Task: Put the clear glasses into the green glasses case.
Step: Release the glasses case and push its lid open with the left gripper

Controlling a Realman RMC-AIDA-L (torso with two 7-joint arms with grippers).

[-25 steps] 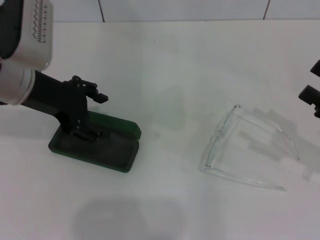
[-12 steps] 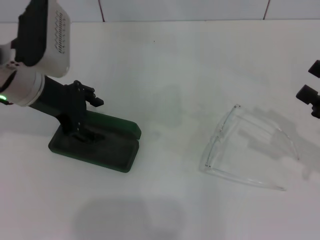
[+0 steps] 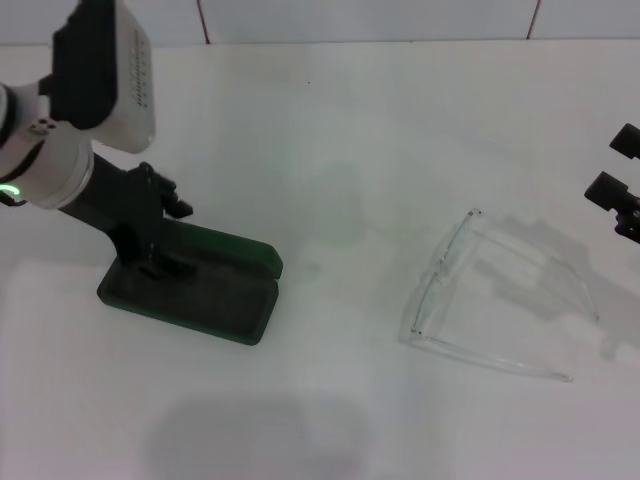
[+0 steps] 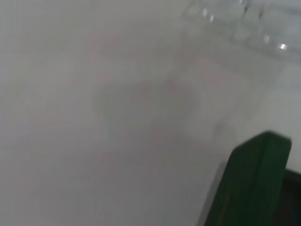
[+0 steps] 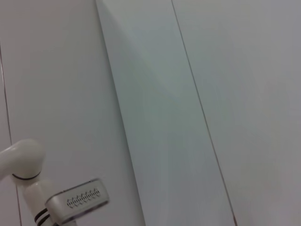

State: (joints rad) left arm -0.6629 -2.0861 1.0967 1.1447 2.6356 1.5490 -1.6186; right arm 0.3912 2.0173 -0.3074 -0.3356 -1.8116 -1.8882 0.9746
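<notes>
Sideways, clear glasses [image 3: 495,300], temples rightward

No readable text, label, brand, number or sign anywhere. On the green glasses case [image 4: 249,183], in the left wrist view, only a faint gold streak, too blurred to read. On the white arm housing [image 3: 110,70], a row of small dark slots, not letters.
</notes>
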